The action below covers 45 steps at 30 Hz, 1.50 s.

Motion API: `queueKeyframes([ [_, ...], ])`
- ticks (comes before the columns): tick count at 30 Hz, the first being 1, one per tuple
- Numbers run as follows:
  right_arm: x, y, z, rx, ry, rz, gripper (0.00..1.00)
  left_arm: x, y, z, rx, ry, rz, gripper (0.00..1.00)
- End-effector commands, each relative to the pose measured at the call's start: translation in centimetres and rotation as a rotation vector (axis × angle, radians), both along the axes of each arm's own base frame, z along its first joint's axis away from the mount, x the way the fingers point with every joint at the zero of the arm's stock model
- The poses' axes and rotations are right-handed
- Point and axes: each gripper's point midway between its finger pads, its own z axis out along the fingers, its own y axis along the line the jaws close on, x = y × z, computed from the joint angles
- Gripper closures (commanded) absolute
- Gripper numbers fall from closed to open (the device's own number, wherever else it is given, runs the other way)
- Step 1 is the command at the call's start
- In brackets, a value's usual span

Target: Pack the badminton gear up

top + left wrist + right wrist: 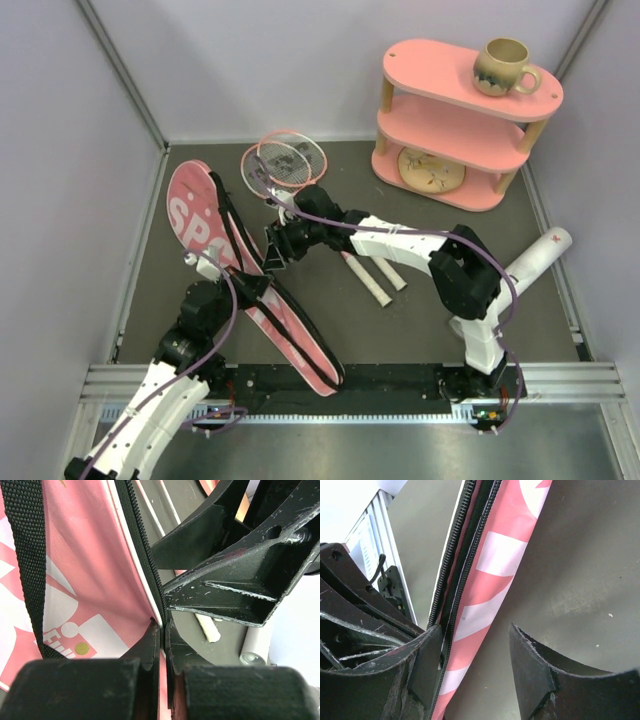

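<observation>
The pink racket-shaped bag (190,210) with its black strap (232,222) lies diagonally at the left. My left gripper (256,287) is shut on the bag's zipper edge (150,575), as its wrist view shows (163,630). My right gripper (275,250) is open at the same edge just above; the bag (495,575) passes between its fingers, against the left one (427,655). Two pink-framed rackets (285,160) lie behind, with their white handles (372,282) past my right arm. The long white tube (540,258) lies at the right. No shuttlecock shows.
A pink three-tier shelf (455,115) stands at the back right with a beige mug (503,67) on top. White walls close in the left, back and right. A metal rail (400,380) runs along the near edge.
</observation>
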Motion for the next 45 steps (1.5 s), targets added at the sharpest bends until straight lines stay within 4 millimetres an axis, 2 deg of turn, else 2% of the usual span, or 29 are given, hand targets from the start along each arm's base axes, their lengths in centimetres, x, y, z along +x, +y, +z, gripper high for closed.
queueKeyframes([
  [1,-3.0,3.3,1.0,0.068,0.018,0.122,0.46,0.7,-0.9,3.5,-0.047,-0.153,-0.041,1.0],
  [2,-2.9,3.6,0.6,0.069,0.025,0.121,0.48,0.7,-0.9,3.5,-0.046,-0.151,-0.043,1.0],
  [5,-2.6,4.7,1.8,0.113,0.025,0.127,0.51,0.7,-1.3,3.3,-0.045,-0.137,-0.063,1.0],
  [9,-2.4,5.8,1.9,0.126,0.02,0.125,0.53,0.5,-1.8,3.4,-0.049,-0.136,-0.092,1.0],
  [11,-2.1,6.1,2.4,0.139,0.012,0.125,0.57,0.5,-1.8,3.5,-0.05,-0.141,-0.095,1.0],
  [13,-2.2,6.1,2.5,0.142,0.012,0.124,0.75,0.6,-1.7,3.6,-0.045,-0.147,-0.092,1.0],
  [14,-2.3,6.0,2.6,0.146,0.009,0.126,0.88,0.6,-1.7,3.8,-0.043,-0.15,-0.092,1.0],
  [16,-2.3,5.8,3.1,0.164,-0.008,0.125,1.0,0.6,-1.6,4.0,-0.032,-0.156,-0.091,1.0],
  [20,-1.5,4.5,4.4,0.159,-0.083,0.047,1.0,0.6,-1.0,4.2,-0.008,-0.146,-0.063,1.0],
  [21,-0.6,4.2,4.6,0.16,-0.117,-0.009,1.0,0.4,-0.6,3.5,0.002,-0.11,-0.046,1.0],
  [22,-0.5,3.6,4.5,0.149,-0.126,-0.032,1.0,0.4,-0.4,3.8,0.002,-0.1,-0.031,0.91],
  [24,-0.2,3.0,5.7,0.166,-0.154,-0.06,1.0,0.0,0.4,3.3,0.018,-0.071,0.004,0.77],
  [25,-0.3,2.8,5.6,0.164,-0.154,-0.063,1.0,0.0,0.7,3.6,0.019,-0.071,0.018,0.62],
  [26,-0.4,2.8,5.8,0.168,-0.152,-0.065,1.0,-0.1,1.1,4.0,0.015,-0.084,0.04,0.56],
  [27,-0.5,2.7,5.5,0.166,-0.147,-0.068,1.0,0.0,2.6,3.7,0.02,-0.05,0.128,0.44],
  [28,-0.5,2.6,5.4,0.162,-0.145,-0.071,1.0,0.1,3.2,4.5,0.009,-0.059,0.164,0.36],
  [30,-0.4,2.5,5.3,0.159,-0.146,-0.075,1.0,0.4,5.1,4.0,0.012,-0.009,0.29,0.34],
  [31,-0.4,2.5,5.3,0.159,-0.148,-0.077,1.0,0.6,5.7,4.5,0.017,0.011,0.33,0.3],
  [33,-0.3,2.4,5.7,0.163,-0.153,-0.083,1.0,1.1,7.0,4.8,0.022,0.05,0.422,0.3],
  [36,-0.4,2.5,5.9,0.167,-0.157,-0.081,1.0,1.6,7.5,4.7,0.092,0.163,0.469,0.3],
  [40,-0.3,2.4,6.0,0.167,-0.161,-0.085,1.0,3.0,7.1,5.0,0.178,0.242,0.469,0.34],
  [42,-0.3,2.4,6.0,0.164,-0.164,-0.088,1.0,3.6,6.9,5.3,0.186,0.224,0.459,0.42],
  [45,-0.3,2.4,6.1,0.164,-0.163,-0.087,1.0,4.0,6.3,5.1,0.175,0.211,0.438,0.44],
])
